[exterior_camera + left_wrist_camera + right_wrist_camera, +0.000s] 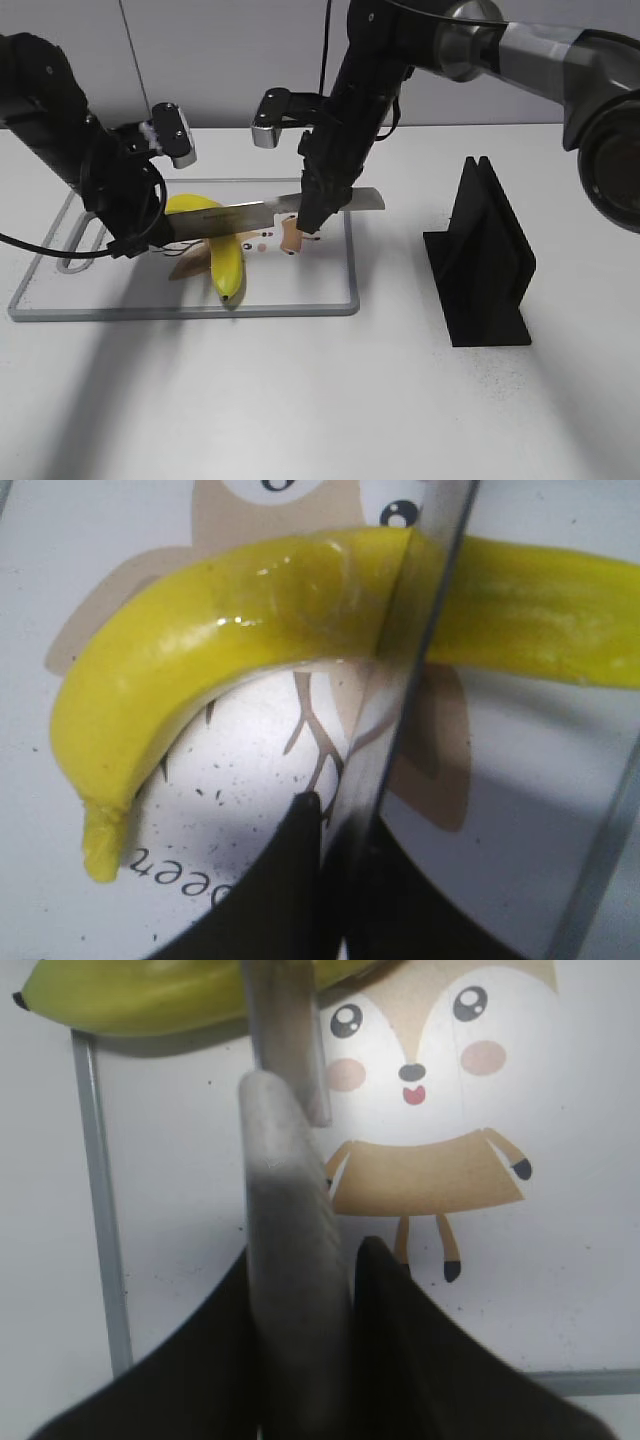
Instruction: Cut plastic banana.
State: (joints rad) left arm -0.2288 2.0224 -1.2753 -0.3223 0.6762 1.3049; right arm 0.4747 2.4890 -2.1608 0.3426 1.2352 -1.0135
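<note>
White worktop (330, 400) carries the cutting board (345, 300). Your right pincer (312, 215) is clamped on the knife (250, 212); left pincer (130, 235) is shut on the blade. Press the blade straight down across the plastic banana (225, 262) lying on the board.

Left arm (60, 120): matte black links, rounded joint housings, bulky casing near the wrist.
Left camera (172, 133): small box on the wrist, silver-grey shell with a black face.
Left cable (40, 250): thin and black, looping low beside the arm.
Left tool (135, 238): black; in the left wrist view two dark, pointed fingers show at the bottom edge.
Right arm (520, 60): silver-grey tube link, large dark round joint at the frame's right edge, black forearm below.
Right camera (275, 117): silver-grey box with a black top.
Right cable (326, 45): black, running along the upper forearm.
Right tool (312, 215): black fingers (420, 1360), broad and tapering in the right wrist view.
</note>
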